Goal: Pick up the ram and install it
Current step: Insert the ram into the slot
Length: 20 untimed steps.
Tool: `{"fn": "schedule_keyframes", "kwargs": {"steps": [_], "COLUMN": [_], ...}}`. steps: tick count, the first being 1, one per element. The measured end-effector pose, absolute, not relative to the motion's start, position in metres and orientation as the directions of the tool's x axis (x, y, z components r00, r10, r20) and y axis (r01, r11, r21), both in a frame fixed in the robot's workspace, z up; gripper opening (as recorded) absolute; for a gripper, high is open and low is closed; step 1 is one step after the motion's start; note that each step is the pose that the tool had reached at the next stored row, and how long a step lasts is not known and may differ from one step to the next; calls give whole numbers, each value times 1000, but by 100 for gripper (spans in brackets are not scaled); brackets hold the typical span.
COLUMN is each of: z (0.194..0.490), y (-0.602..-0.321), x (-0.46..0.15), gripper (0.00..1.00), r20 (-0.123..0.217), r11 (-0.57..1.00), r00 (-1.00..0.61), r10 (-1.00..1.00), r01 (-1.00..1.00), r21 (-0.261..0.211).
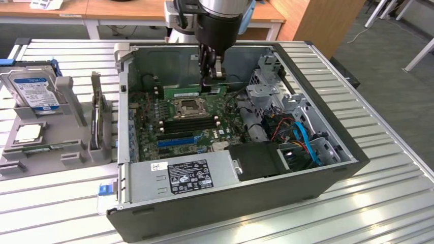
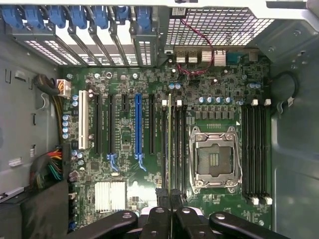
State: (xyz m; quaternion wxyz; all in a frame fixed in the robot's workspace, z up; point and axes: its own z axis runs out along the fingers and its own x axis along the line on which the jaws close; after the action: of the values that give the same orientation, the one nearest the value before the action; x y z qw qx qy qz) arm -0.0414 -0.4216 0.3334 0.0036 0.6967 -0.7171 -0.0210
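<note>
Slatted metal table [image 1: 386, 193], wooden desks [image 1: 129, 7], grey floor [image 1: 390, 51]

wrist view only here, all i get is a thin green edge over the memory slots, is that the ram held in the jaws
Observer: Yes. The exterior view shows the flat face of the long thin green ram stick, clamped at its upper edge by the shut jaws.
Operator: what's outside the case
Observer: On the exterior view's left, a grey plastic parts holder props up a silver hard drive with a blue label.
Operator: and the case sits on what
Observer: The black computer case lies on its side, open, on a ribbed metal table.
</note>
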Motion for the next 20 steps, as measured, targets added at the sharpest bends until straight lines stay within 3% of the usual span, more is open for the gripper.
{"fn": "schedule_keyframes", "kwargs": {"steps": [20], "z": [317], "y": [-422], "x": [-41], "gripper": [12], "r20": [-24], "r11": [28], "r00": [-29], "r10": [-999], "r01": [-999], "r21": [35]}}
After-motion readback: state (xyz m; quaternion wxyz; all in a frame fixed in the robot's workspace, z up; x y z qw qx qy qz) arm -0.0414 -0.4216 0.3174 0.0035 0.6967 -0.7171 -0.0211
